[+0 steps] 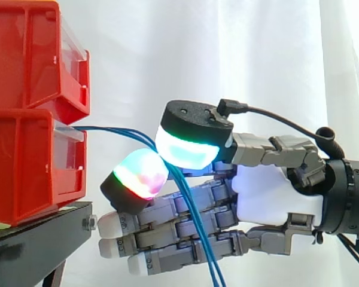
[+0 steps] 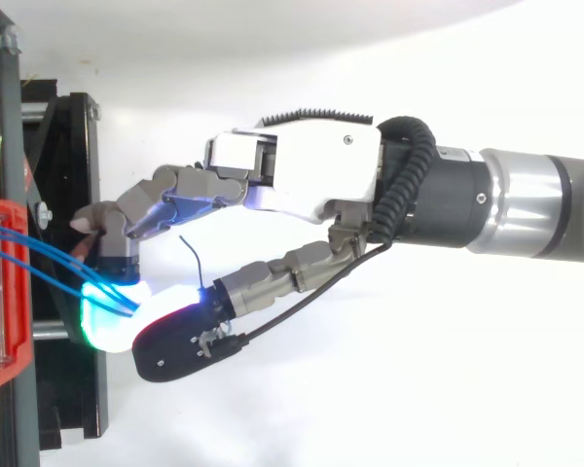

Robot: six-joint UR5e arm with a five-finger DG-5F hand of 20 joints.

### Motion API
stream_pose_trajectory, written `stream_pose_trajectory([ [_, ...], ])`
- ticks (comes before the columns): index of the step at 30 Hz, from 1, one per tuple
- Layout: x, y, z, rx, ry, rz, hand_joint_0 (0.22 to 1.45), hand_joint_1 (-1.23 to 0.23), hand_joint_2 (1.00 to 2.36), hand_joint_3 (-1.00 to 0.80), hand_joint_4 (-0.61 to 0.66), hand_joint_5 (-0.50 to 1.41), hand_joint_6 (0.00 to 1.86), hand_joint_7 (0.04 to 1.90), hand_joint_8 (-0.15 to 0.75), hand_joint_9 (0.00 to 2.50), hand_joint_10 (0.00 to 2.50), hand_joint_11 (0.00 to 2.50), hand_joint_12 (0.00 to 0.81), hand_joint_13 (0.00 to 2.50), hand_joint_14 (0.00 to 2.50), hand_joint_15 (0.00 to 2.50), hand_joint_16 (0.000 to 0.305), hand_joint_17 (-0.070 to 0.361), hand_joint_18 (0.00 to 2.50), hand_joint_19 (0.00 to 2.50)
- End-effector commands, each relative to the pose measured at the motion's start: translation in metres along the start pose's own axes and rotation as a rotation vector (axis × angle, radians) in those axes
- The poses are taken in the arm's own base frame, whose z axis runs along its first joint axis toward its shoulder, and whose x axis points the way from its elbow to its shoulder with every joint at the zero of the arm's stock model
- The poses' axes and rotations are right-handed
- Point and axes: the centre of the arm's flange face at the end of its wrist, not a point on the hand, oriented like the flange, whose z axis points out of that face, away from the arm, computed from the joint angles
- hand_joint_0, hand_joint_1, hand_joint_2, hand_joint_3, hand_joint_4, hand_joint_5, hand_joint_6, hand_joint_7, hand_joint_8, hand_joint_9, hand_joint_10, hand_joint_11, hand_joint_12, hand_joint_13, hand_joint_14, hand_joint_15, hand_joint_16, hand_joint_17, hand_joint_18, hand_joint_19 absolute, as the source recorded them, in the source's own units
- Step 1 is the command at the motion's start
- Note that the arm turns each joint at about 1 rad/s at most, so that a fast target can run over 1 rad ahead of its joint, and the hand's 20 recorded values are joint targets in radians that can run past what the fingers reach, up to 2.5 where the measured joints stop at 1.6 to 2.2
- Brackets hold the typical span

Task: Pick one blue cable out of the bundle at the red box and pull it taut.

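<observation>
**A:** White curtain [image 1: 227,54] at the back, red box [image 1: 24,173] on the black stand [image 1: 30,245] at 9 o'clock in the side view. Where do the blue cables run?

**B:** The blue cables [image 1: 113,130] leave the front lip of the box toward 3 o'clock. They pass between the 2 glowing pads [image 1: 188,149], then hang toward 6 o'clock across the straight fingers.

**A:** So the hand [image 1: 275,197] has them?

**B:** Yes. The thumb and 1 finger are closed in a pinch on the strands, and the other fingers lie flat beneath. From above, at least 2 strands run into that pinch. I cannot tell exactly how many it grips.

**A:** The task asks for 1.

**B:** Then I'd ease the pinch just enough to let the extra strands drop, and close again on a single one.

**A:** And the pull?

**B:** Draw toward 3 o'clock, level with the lip, and go slowly. Watch the sagging arc flatten. Hold the pinch firm so the strand doesn't slide across the pads, and stop once the line is straight. Pulling harder could drag the box toward the edge of the stand.
</observation>
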Motion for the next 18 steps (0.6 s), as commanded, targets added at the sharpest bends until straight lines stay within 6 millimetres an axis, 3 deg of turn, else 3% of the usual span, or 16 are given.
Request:
stream_pose_trajectory([
  [1,-0.004,0.007,-0.003,0.023,0.001,-0.005,0.65,-0.79,1.02,-0.16,0.06,-0.22,0.95,0.93,0.3,0.52,0.01,0.32,0.365,0.29,0.01,0.11,0.051,0.116,0.28,0.06],
  [8,-0.01,0.018,-0.009,0.062,-0.002,-0.008,0.65,-0.77,1.02,-0.18,0.07,-0.22,0.95,0.93,0.303,0.55,0.01,0.38,0.365,0.29,0.0,0.12,0.051,0.116,0.28,0.07],
  [18,-0.02,0.031,-0.016,0.108,-0.008,-0.014,0.65,-0.75,1.02,-0.19,0.07,-0.22,0.95,0.93,0.327,0.72,0.01,0.69,0.372,0.34,0.0,0.16,0.051,0.115,0.3,0.08],
])
